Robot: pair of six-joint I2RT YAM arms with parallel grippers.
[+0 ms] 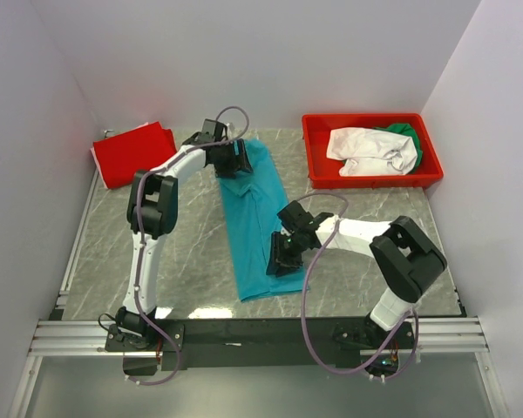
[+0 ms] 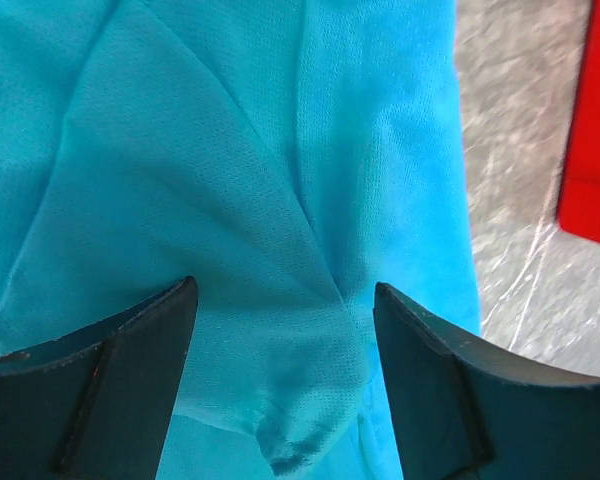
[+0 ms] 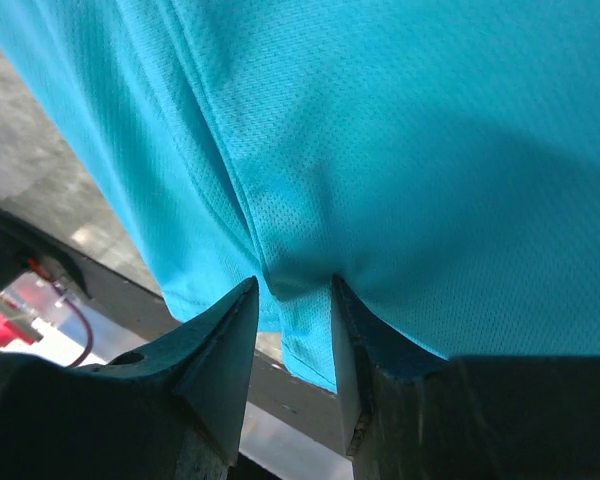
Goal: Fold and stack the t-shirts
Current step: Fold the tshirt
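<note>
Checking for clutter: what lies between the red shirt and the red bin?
The teal t-shirt's far end, with the left gripper over it, seen in the top view.

no readable text, labels, brands or numbers in any view.

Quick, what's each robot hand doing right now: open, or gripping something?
Left hand: open, spread wide over the teal t-shirt, not gripping it.
Right hand: part open, over a fold of the teal t-shirt.
</note>
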